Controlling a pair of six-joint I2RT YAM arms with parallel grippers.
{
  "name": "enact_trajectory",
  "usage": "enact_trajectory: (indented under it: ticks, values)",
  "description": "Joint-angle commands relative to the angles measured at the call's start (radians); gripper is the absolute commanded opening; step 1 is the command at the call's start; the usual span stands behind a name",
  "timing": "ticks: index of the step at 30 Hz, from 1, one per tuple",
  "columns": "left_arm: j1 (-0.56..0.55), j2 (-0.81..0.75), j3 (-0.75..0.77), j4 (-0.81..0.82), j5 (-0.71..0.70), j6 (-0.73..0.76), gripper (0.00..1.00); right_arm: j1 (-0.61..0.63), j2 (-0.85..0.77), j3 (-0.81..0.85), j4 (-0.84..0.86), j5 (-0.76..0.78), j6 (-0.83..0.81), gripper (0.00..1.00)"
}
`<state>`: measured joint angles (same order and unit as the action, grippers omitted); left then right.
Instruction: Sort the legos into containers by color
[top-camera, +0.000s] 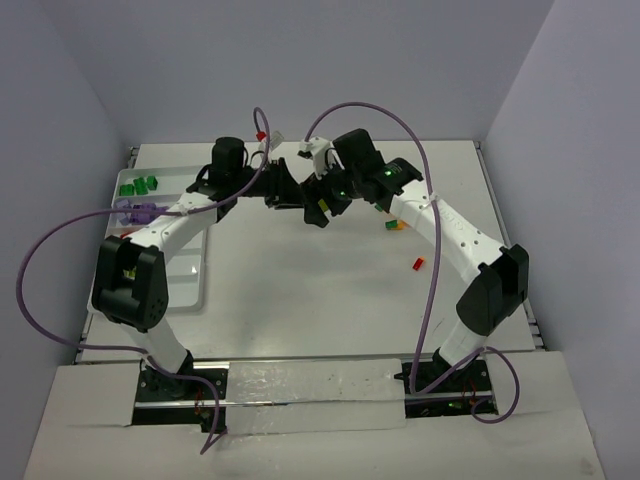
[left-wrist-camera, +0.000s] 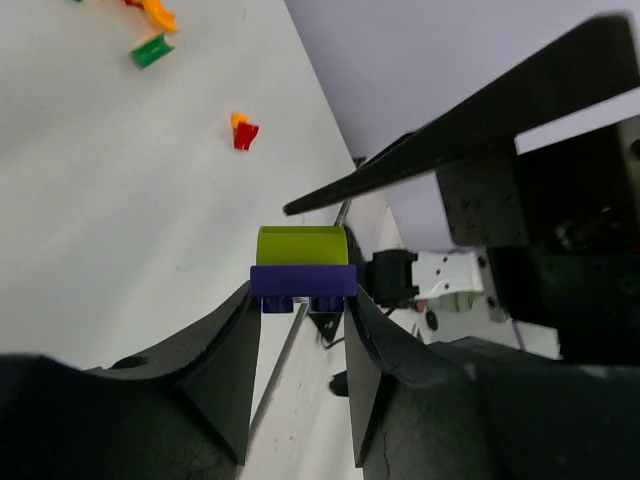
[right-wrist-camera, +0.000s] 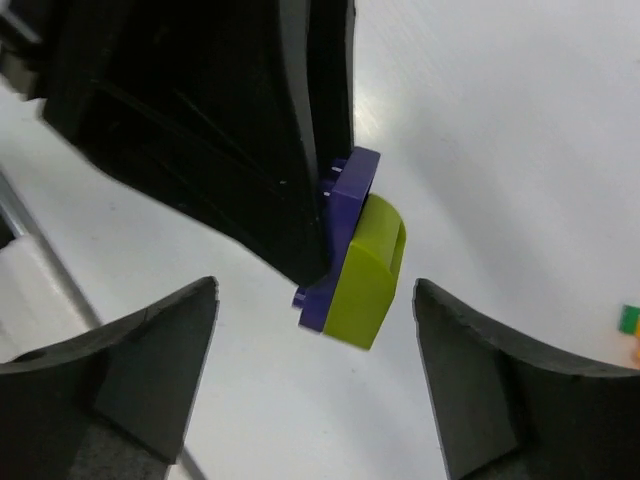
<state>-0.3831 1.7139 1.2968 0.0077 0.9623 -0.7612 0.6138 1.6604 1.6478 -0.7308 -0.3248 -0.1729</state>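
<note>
**Joined purple and lime bricks being gripped by the left gripper, right gripper open around them**

Top view: The left gripper (top-camera: 290, 190) and the right gripper (top-camera: 322, 208) are being held tip to tip over the far middle of the table (top-camera: 300, 300). What is between them is too small to be told here. The tray (top-camera: 195, 275) is lying along the table's left side. Green legos (top-camera: 140, 185) are lying in its farthest compartment and purple legos (top-camera: 140, 212) in the next one. A red brick (top-camera: 419, 263) and an orange-and-green cluster (top-camera: 393, 226) are lying loose on the right, the cluster just beside the right arm (top-camera: 450, 230).

Left wrist view: A purple brick (left-wrist-camera: 302, 283) is being pinched at its two ends between the left fingers (left-wrist-camera: 225, 360). A lime brick (left-wrist-camera: 300, 245) is sitting on it, touching. A dark finger of the right gripper is crossing the upper right, apart from both bricks. A green piece (left-wrist-camera: 152, 50) and a red-and-orange piece (left-wrist-camera: 243, 130) are lying on the table beyond.

Right wrist view: The right fingers (right-wrist-camera: 150, 370) are being held wide apart, open. The lime brick is hanging between them, touching neither. The purple brick is being pressed against a dark finger of the left gripper. Both bricks are being held well away from the tray.
</note>
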Motion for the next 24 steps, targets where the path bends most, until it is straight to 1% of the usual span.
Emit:
enact_trajectory:
  ticks: [1, 2, 3, 5, 6, 7, 8, 9, 11, 12, 14, 16, 18, 20, 22, 24]
  values:
    - [0.055, -0.015, 0.059, -0.150, 0.108, 0.286, 0.00, -0.063, -0.025, 0.070, -0.061, -0.202, -0.006, 0.94]
    - [0.060, -0.028, 0.068, -0.217, 0.111, 0.334, 0.00, -0.091, -0.025, 0.084, -0.080, -0.274, -0.009, 0.95]
    - [0.065, -0.034, 0.076, -0.256, 0.117, 0.380, 0.00, -0.135, -0.023, 0.092, -0.098, -0.316, -0.012, 0.95]
    - [0.073, -0.056, 0.087, -0.313, 0.142, 0.492, 0.00, -0.183, -0.008, 0.119, -0.149, -0.396, -0.026, 0.95]
    - [0.074, -0.058, 0.086, -0.335, 0.171, 0.507, 0.00, -0.202, -0.006, 0.123, -0.159, -0.434, -0.033, 0.94]
    - [0.078, -0.072, 0.084, -0.366, 0.220, 0.583, 0.00, -0.227, 0.004, 0.141, -0.208, -0.482, -0.066, 0.94]
    - [0.078, -0.074, 0.082, -0.380, 0.263, 0.611, 0.00, -0.235, 0.009, 0.142, -0.225, -0.514, -0.079, 0.93]
    - [0.078, -0.074, 0.082, -0.405, 0.343, 0.632, 0.00, -0.241, 0.016, 0.141, -0.235, -0.576, -0.091, 0.92]
    - [0.078, -0.065, 0.090, -0.442, 0.426, 0.704, 0.00, -0.239, 0.020, 0.137, -0.270, -0.661, -0.124, 0.91]
    - [0.078, -0.063, 0.091, -0.449, 0.440, 0.713, 0.00, -0.238, 0.021, 0.136, -0.274, -0.677, -0.128, 0.90]
    - [0.078, -0.049, 0.124, -0.538, 0.484, 0.820, 0.00, -0.232, 0.030, 0.135, -0.288, -0.744, -0.143, 0.90]
    - [0.077, -0.040, 0.157, -0.615, 0.494, 0.906, 0.00, -0.223, 0.043, 0.137, -0.300, -0.762, -0.153, 0.90]
    - [0.074, -0.038, 0.184, -0.661, 0.492, 0.923, 0.00, -0.211, 0.050, 0.130, -0.302, -0.770, -0.152, 0.89]
    - [0.069, -0.050, 0.178, -0.639, 0.472, 0.889, 0.00, -0.196, 0.049, 0.113, -0.287, -0.782, -0.139, 0.88]
    - [0.063, -0.078, 0.145, -0.552, 0.443, 0.825, 0.00, -0.181, 0.040, 0.082, -0.245, -0.779, -0.112, 0.85]
    - [0.050, -0.121, 0.085, -0.424, 0.413, 0.705, 0.00, -0.172, 0.036, 0.062, -0.206, -0.776, -0.082, 0.83]
